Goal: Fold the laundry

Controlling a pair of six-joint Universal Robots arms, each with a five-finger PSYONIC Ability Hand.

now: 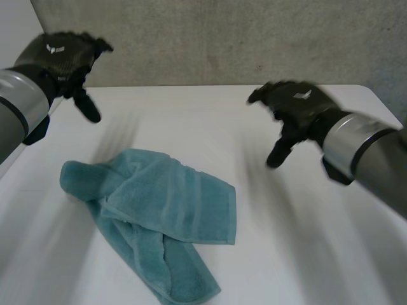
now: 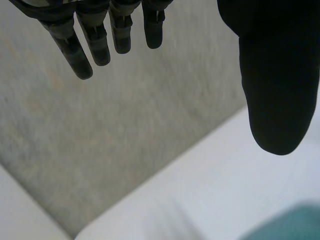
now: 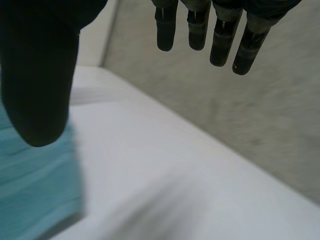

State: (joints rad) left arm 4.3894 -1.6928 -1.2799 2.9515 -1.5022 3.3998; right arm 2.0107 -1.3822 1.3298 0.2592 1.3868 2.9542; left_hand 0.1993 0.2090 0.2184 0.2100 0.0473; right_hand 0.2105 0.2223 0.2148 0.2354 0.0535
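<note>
The head view takes in the whole teal towel (image 1: 152, 216), rumpled on the table (image 1: 305, 254); the wrist views catch just its edge. Left hand (image 1: 63, 60) and right hand (image 1: 296, 108) hover above, well apart, fingers (image 2: 75, 50) straight, spread, empty.

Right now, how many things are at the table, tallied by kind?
Teal towel: 1, crumpled on the white table
Black robot hands: 2, left hand and right hand, both open and holding nothing
Total: 3
</note>
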